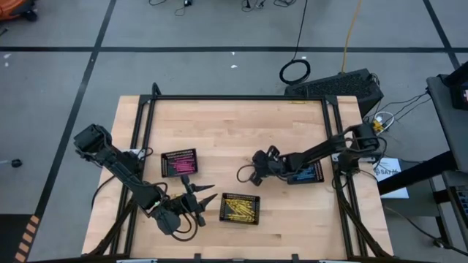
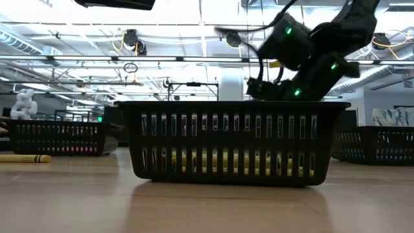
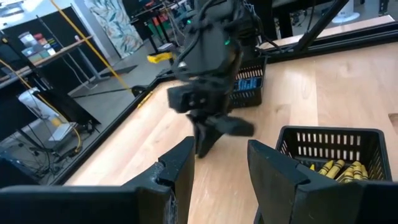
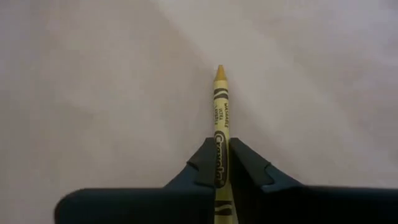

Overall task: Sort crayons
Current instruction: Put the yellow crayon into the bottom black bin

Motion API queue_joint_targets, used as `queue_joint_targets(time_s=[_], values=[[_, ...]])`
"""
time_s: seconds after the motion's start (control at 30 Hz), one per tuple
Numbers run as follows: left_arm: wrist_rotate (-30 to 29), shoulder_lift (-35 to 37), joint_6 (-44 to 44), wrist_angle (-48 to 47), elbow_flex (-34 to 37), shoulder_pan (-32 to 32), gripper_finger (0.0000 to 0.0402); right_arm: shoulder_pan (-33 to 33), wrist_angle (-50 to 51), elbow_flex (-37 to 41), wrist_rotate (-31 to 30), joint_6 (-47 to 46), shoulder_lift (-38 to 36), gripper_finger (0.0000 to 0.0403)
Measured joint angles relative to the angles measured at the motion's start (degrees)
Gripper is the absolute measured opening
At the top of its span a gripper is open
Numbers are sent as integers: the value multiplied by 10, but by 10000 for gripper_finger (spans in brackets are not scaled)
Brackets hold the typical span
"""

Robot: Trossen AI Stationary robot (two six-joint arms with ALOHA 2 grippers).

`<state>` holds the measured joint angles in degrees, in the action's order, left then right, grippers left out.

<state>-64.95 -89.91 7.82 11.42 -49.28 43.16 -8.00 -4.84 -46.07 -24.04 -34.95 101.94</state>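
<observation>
Right hand (image 4: pixel 221 163) clamped on 1 yellow crayon (image 4: pixel 221 118) mid-counter. Lift straight, keep it level, carry to yellow tray (image 1: pixel 240 208) near front edge. Left hand (image 1: pixel 199 199) part-open, empty.

Three black mesh trays (image 1: pixel 179 163), wooden table (image 1: pixel 234 124), cable coil (image 1: pixel 295 71)

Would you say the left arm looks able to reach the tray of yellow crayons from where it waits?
Probably yes: the left gripper hangs open just beside the yellow crayon tray, with nothing visible between them.
</observation>
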Motion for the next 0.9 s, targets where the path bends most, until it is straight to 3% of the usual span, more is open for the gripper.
queue_joint_targets(time_s=[0.4, 0.63, 0.9], values=[[-11, 0, 8, -13, 0, 9, 146, -140, -8, -106, 10, 63, -66, 2], [-12, 0, 8, -13, 0, 9, 146, -206, -10, -167, 56, 77, -27, 2], [-12, 0, 9, -13, 0, 9, 146, -214, -8, -173, 76, 24, 32, 12]])
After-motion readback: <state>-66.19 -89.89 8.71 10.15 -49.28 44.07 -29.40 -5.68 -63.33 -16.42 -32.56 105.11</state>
